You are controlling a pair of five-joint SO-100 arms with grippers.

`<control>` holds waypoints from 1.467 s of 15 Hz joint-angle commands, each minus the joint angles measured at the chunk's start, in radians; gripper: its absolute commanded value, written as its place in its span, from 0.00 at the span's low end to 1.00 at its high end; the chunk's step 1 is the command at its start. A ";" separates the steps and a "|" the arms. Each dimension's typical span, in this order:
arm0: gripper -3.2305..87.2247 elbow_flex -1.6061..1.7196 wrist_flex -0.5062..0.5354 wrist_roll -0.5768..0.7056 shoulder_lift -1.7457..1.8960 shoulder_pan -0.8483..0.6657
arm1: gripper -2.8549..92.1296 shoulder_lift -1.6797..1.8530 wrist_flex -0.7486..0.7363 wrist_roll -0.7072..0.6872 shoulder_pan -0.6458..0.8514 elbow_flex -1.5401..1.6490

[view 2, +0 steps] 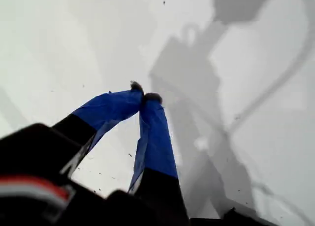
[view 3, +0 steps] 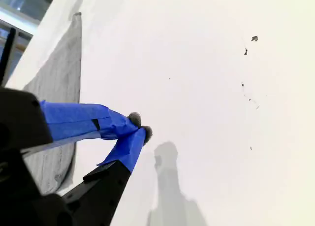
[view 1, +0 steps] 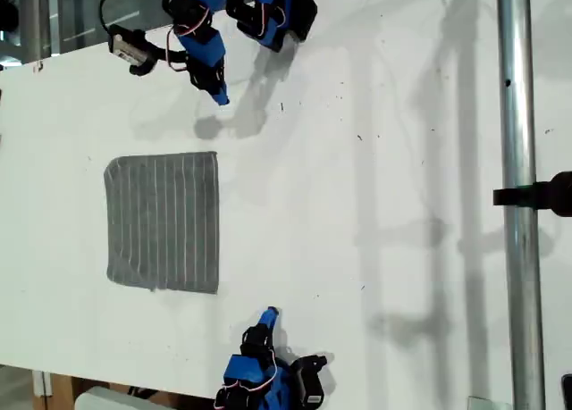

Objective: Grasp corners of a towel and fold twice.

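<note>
Grey towel (view 1: pixel 164 221) lies flat on the white table (view 1: pixel 375 160), toward the exterior view's left, its pale stripes showing and its 4 corners free. Both grippers hang over bare table — neither touches the cloth. My first gripper (view 2: pixel 144 95) has its blue-taped tips pressed together with nothing between them. My second gripper (view 3: pixel 139 127) is likewise pinched closed on nothing, with the towel (view 3: pixel 59 83) lying just beside it.
</note>
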 commanded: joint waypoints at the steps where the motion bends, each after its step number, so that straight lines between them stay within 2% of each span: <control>1: 0.00 0.012 -0.005 -0.011 0.000 -0.002 | 0.03 -0.201 -0.052 -0.173 0.046 -0.244; 4: 0.00 0.012 -0.005 -0.012 0.000 0.002 | 0.03 -0.518 -0.072 -0.311 0.066 -0.534; 7: 0.00 0.012 -0.005 -0.011 0.000 0.003 | 0.05 -0.833 0.021 -0.411 0.081 -0.870; 8: 0.00 0.012 -0.005 -0.011 0.000 0.003 | 0.16 -0.905 0.054 -0.445 0.086 -0.963; 9: 0.00 0.012 -0.005 -0.011 0.000 0.005 | 0.35 -0.937 0.064 -0.463 0.094 -1.012; 11: 0.00 0.012 -0.005 -0.012 0.000 0.006 | 0.47 -0.946 0.078 -0.522 0.107 -1.049; 15: 0.00 0.012 -0.005 -0.012 0.000 0.005 | 0.49 -1.035 0.067 -0.594 0.156 -1.022; 22: 0.00 0.012 -0.003 -0.023 0.000 0.012 | 0.46 -1.310 -0.137 -0.627 0.158 -1.014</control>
